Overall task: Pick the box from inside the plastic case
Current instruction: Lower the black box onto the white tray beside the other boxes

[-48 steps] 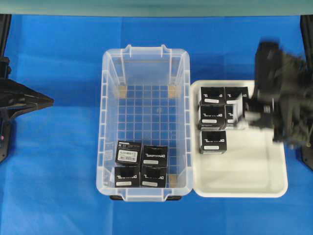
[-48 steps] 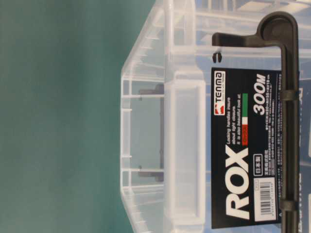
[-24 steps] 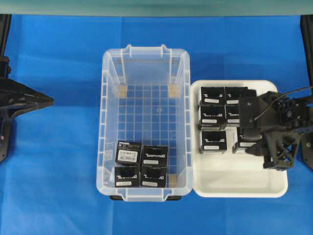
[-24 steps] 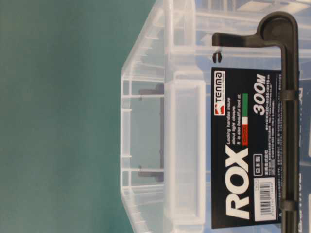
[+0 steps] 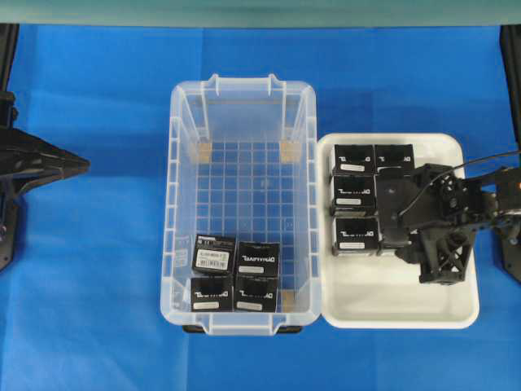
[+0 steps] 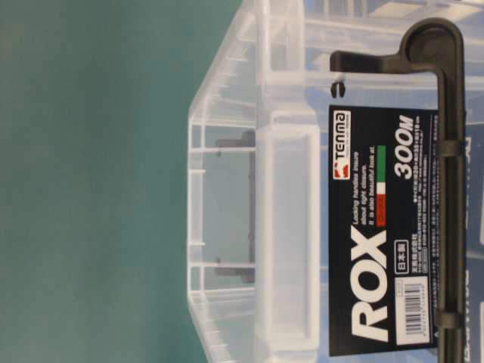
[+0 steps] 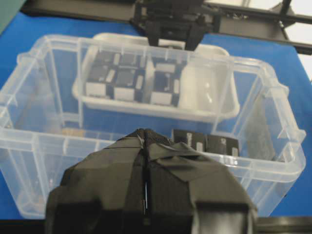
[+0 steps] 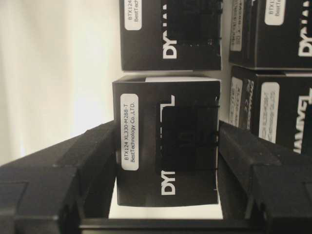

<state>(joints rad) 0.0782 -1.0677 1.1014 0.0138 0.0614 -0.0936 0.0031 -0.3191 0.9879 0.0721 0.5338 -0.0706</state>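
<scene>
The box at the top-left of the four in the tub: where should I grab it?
From straight above, pinching the box across its front and back faces, probably. The plastic case walls block sideways reaches; a neighbour crowds its right.

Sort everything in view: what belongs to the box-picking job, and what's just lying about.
Job: plastic case; four boxes inside it; held box in the right end effector; white tray beneath it.
Lying about: boxes already in the tray; left end effector, shut; blue table cover.

Four black boxes (image 5: 235,283) in clear plastic case (image 5: 242,106)
</scene>
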